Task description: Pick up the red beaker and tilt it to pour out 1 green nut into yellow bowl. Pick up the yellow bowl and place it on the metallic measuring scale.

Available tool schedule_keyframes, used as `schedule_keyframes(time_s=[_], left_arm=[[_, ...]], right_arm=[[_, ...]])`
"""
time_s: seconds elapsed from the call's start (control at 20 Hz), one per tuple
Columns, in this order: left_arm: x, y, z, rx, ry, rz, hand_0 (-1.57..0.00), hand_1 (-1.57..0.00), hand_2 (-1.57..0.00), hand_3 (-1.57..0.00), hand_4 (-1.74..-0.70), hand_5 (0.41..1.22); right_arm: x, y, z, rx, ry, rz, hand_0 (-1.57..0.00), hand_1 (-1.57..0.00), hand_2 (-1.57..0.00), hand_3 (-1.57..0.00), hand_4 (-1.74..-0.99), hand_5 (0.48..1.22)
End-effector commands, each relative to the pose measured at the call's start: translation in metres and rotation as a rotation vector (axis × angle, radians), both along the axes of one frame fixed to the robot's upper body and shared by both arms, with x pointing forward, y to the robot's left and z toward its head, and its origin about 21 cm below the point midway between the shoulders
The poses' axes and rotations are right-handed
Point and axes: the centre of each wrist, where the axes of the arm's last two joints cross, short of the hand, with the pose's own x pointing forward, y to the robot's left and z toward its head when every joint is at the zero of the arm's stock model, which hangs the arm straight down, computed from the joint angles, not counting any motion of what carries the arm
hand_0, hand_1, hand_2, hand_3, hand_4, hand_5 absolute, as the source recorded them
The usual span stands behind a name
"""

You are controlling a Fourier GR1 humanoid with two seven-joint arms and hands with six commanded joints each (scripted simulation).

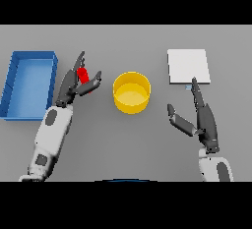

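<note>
The grey table (123, 144) fills the view. The largest thing on it is a blue tray (15, 83), an open box with low walls, lying at the far left. Next in size is the scale (188, 66), a pale square plate at the upper right, with a small light tab at its near edge. The yellow bowl (131, 93) stands upright near the middle of the table, between the two hands and well apart from the scale; its inside looks plain yellow, though the view is too coarse to tell whether anything small lies in it. The left arm (51, 134) comes up from the lower left, and the left hand (74, 83) sits between the tray and the bowl, just right of the tray's near corner. Its fingers and thumb are open on either side of the red beaker (83, 75), which shows as a short red cylinder tilted between them, left of the bowl and apart from it. The right hand (204, 120) lies at the right, below the scale, fingers straight and thumb spread wide towards the bowl, holding nothing; its longest fingertip reaches just to the scale's near edge by the tab.
</note>
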Motion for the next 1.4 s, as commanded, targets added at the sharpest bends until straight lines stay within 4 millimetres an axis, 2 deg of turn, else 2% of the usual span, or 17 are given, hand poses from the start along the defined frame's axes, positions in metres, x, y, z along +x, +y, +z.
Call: schedule_keyframes(time_s=[0.0,0.05,0.1,0.15,0.2,0.3,0.35,0.45,0.5,0.55,0.65,0.95,1.1,1.25,1.35], left_arm=[[0.001,0.002,0.001,-0.022,-0.012,0.008,0.0,-0.03,-0.07,-0.03,-1.38,0.724],[0.0,-0.001,-0.003,-0.036,-0.002,0.018,-0.12,-0.15,-0.18,-0.12,-1.41,0.75],[0.001,-0.005,-0.002,-0.061,0.003,0.025,-0.29,-0.33,-0.36,-0.29,-1.45,0.783],[0.004,-0.006,-0.001,-0.056,0.02,0.045,-0.44,-0.48,-0.52,-0.55,-1.45,0.871],[0.005,-0.008,-0.002,-0.037,0.016,0.053,-0.66,-0.7,-0.73,-0.72,-1.5,0.941],[0.007,-0.009,0.0,-0.005,0.009,0.035,-0.99,-1.01,-1.03,-0.93,-1.57,1.042],[0.006,-0.014,-0.001,0.004,-0.002,0.017,-1.11,-1.12,-1.14,-0.97,-1.6,1.078],[0.005,-0.011,0.0,0.017,0.008,0.015,-1.27,-1.29,-1.3,-1.19,-1.54,1.129],[0.005,-0.012,-0.002,0.009,0.004,0.01,-1.33,-1.34,-1.35,-1.27,-1.52,1.148],[0.006,-0.016,0.0,0.014,0.013,0.013,-1.38,-1.39,-1.4,-1.33,-1.51,1.162],[0.006,-0.016,0.0,-0.007,0.002,0.03,-1.45,-1.45,-1.46,-1.41,-1.59,1.151],[0.011,-0.017,0.03,-0.066,-0.103,0.069,-1.54,-1.54,-1.54,-1.53,-1.7,1.114],[0.009,-0.02,0.048,0.021,-0.154,0.012,-1.55,-1.56,-1.56,-1.55,-1.72,1.114],[0.014,-0.026,0.07,0.219,-0.143,-0.061,-1.56,-1.56,-1.56,-1.56,-1.73,1.124],[0.014,-0.026,0.077,0.304,-0.136,-0.099,-1.56,-1.56,-1.56,-1.56,-1.73,1.122]], right_arm=[[-0.003,0.0,-0.002,0.0,-0.001,0.0,0.0,0.0,0.0,0.0,-1.259,0.642],[-0.005,0.0,-0.002,0.005,-0.009,0.007,0.0,0.0,0.0,0.0,-1.26,0.642],[-0.004,-0.001,-0.001,-0.001,0.005,0.003,0.0,0.0,0.0,0.0,-1.258,0.644],[-0.002,-0.002,-0.003,0.002,0.016,-0.007,0.0,0.0,0.0,0.0,-1.257,0.645],[-0.002,-0.001,-0.002,-0.002,0.011,-0.002,0.0,0.0,0.0,0.0,-1.255,0.644],[-0.005,0.0,-0.001,0.003,-0.008,0.004,0.0,0.0,0.0,0.0,-1.254,0.645],[-0.004,0.002,-0.004,0.003,0.005,0.0,0.0,0.0,0.0,0.0,-1.252,0.644],[-0.002,0.001,-0.003,0.005,0.01,-0.005,0.0,0.0,0.0,0.0,-1.254,0.644],[-0.007,-0.002,-0.004,0.009,-0.002,0.001,0.0,0.0,0.0,0.0,-1.259,0.646],[-0.003,0.001,-0.003,0.007,0.005,-0.006,0.0,0.0,0.0,0.0,-1.257,0.645],[-0.003,-0.001,-0.003,0.021,0.011,-0.009,0.0,0.0,0.0,0.0,-1.257,0.643],[-0.003,-0.001,-0.005,-0.012,-0.005,-0.007,0.0,0.0,0.0,0.0,-1.259,0.649],[-0.001,0.0,-0.003,-0.012,-0.017,-0.004,0.0,0.0,0.0,0.0,-1.262,0.658],[-0.003,-0.002,-0.003,-0.025,-0.016,-0.005,0.0,0.0,0.0,0.0,-1.253,0.666],[-0.003,-0.005,-0.004,-0.042,-0.006,-0.011,0.0,0.0,0.0,0.0,-1.256,0.674]])
